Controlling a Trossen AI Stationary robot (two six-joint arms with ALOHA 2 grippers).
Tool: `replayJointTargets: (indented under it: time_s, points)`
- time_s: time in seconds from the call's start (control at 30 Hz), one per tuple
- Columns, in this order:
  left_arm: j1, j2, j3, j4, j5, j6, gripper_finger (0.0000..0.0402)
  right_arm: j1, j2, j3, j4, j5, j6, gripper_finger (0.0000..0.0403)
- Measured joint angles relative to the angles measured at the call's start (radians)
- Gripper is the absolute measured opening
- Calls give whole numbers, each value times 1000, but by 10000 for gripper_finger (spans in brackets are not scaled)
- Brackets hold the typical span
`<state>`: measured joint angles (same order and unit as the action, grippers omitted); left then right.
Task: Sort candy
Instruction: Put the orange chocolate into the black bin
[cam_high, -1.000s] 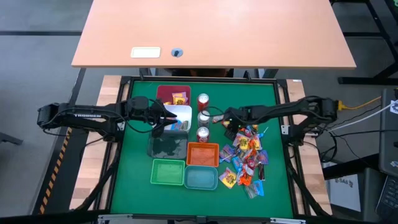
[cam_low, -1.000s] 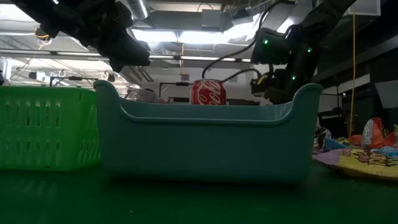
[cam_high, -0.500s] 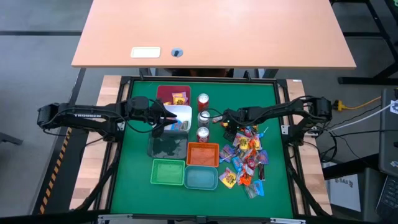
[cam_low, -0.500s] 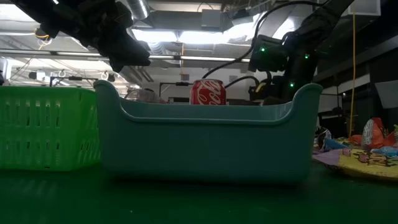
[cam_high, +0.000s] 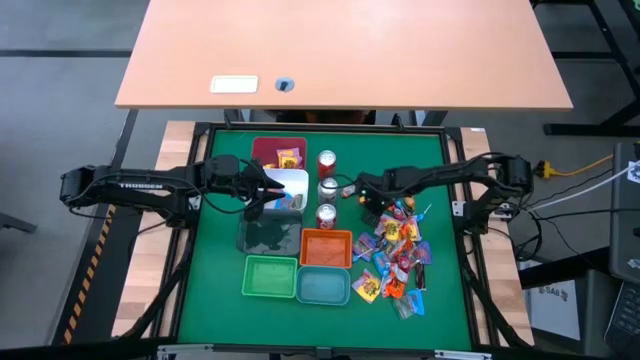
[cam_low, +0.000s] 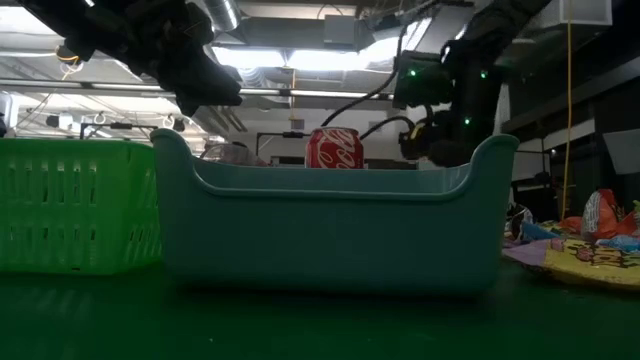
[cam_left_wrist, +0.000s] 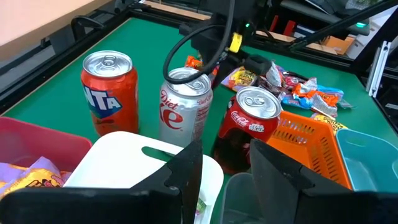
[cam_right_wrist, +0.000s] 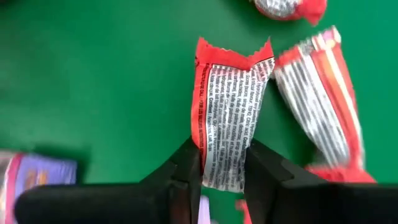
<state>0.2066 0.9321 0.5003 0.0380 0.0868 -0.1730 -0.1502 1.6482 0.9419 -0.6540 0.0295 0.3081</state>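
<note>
The right gripper (cam_right_wrist: 222, 167) pinches a red-edged, silver printed candy wrapper (cam_right_wrist: 227, 118) at the candy pile's edge beside the cans — a pick in hand — and next, I judge, comes lifting it clear toward a bin.

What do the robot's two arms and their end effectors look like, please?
Both arms are dark, jointed and slender. The left arm carries white lettering, and black cables loop near the right arm, whose wrist shows green lights. Each end effector, left and right, has two dark fingers.
</note>
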Motion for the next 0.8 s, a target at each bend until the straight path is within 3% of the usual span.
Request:
replayJointTargets:
  time_s: [0.43, 0.63, 0.8]
  points:
    - [0, 0, 0, 0, 0, 0, 124, 0, -1, 320, -469, 3, -92, 91]
    - [0, 0, 0, 0, 0, 9, 124, 0, -2, 462, -427, 3, -187, 91]
    - [0, 0, 0, 0, -1, 49, 124, 0, -2, 499, -218, -77, -252, 92]
